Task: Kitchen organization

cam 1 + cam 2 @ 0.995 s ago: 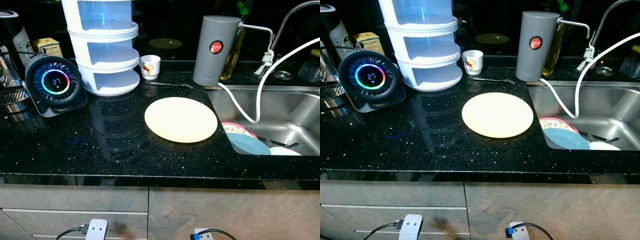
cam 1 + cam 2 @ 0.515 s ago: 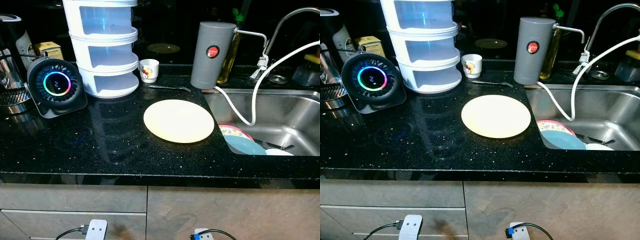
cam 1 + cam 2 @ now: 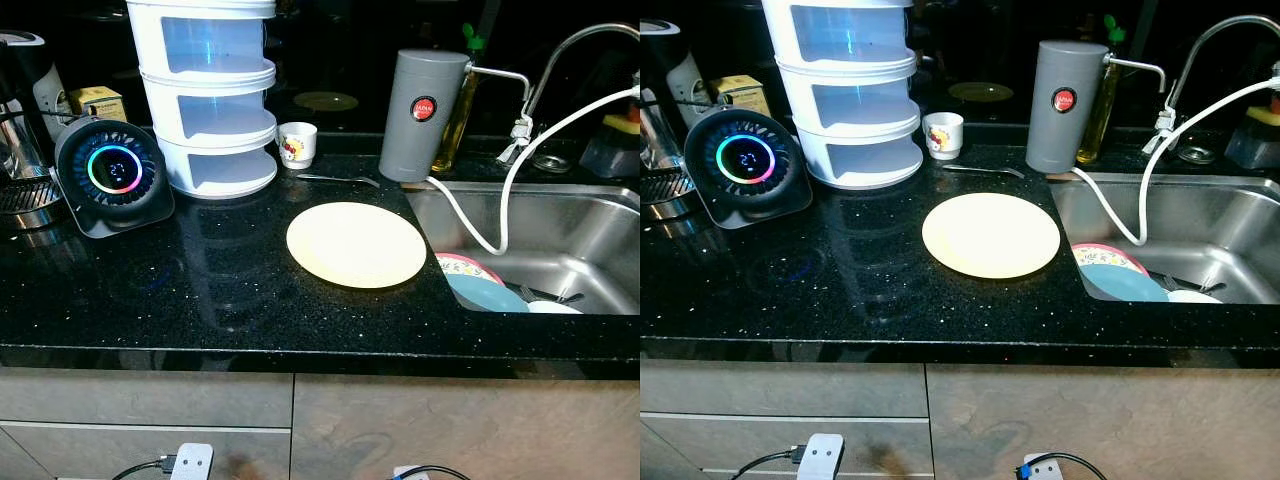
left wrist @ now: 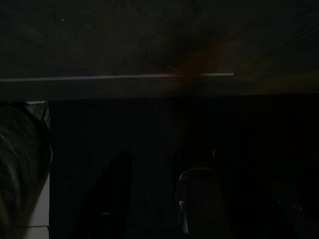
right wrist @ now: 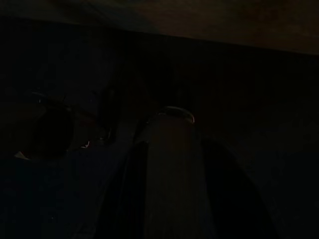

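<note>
One cream plate (image 3: 356,244) is left on the counter (image 3: 150,290) beside the sink (image 3: 560,235); approach is pending; hand states cannot be told.

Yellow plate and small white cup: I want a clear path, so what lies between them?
A metal spoon lies on the black counter between the yellow plate and the small white cup, in both eye views.

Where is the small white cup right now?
In the left eye view the small white cup stands at the back of the black counter, between the white tiered rack and the grey canister.
</note>
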Robot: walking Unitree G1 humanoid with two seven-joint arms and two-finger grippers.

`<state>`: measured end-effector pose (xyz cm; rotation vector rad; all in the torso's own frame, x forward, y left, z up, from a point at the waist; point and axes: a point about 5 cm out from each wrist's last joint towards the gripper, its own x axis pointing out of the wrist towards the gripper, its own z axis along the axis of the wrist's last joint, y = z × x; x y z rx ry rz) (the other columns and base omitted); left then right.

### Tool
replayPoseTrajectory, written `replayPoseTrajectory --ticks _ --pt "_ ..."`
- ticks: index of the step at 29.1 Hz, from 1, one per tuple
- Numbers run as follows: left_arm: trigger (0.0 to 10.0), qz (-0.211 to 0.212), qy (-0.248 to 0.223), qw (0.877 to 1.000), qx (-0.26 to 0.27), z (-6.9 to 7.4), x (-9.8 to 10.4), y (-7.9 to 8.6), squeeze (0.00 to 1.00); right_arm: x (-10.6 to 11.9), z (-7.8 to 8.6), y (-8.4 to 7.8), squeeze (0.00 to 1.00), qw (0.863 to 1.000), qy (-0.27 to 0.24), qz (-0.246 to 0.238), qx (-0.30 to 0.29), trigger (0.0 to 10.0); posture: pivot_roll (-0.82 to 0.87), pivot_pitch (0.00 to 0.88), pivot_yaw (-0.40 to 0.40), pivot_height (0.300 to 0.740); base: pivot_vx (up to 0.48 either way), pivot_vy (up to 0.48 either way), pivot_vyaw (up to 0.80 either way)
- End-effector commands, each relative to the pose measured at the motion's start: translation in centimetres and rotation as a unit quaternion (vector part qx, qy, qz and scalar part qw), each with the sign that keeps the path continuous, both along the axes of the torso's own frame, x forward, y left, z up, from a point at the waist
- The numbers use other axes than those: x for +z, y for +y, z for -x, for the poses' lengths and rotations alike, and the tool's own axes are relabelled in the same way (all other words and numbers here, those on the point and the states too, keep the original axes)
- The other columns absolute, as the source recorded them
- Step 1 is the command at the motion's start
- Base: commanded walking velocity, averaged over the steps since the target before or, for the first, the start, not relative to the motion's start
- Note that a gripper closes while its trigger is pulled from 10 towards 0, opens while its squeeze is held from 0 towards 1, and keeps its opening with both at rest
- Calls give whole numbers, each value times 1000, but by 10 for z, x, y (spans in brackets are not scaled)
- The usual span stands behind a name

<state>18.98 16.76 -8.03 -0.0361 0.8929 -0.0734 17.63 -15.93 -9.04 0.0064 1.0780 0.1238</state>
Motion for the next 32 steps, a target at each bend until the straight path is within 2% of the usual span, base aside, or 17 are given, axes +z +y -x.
replayPoseTrajectory --ticks 1,7,14,27,32 --pt "10000 0 13 1000 0 7 -4 1 0 -2 4 -1 0 1000 4 0 -10 10000 50 37 -16 740 0 0 0" --pt "10000 -4 15 1000 -9 5 -3 0 0 -2 4 -1 0 1000 7 3 -10 10000 47 50 -5 740 0 0 0" --pt "10000 -2 13 1000 -14 5 -3 -8 0 -3 8 -4 0 1000 9 7 -8 10000 47 49 -13 740 0 0 0" --pt "10000 -1 10 1000 -6 8 -4 -4 0 -3 7 -5 0 1000 11 12 2 10000 55 49 -38 740 0 0 0" --pt "10000 -1 8 1000 0 9 -4 -2 0 -1 2 -3 0 1000 6 11 8 10000 64 50 -46 740 0 0 0"
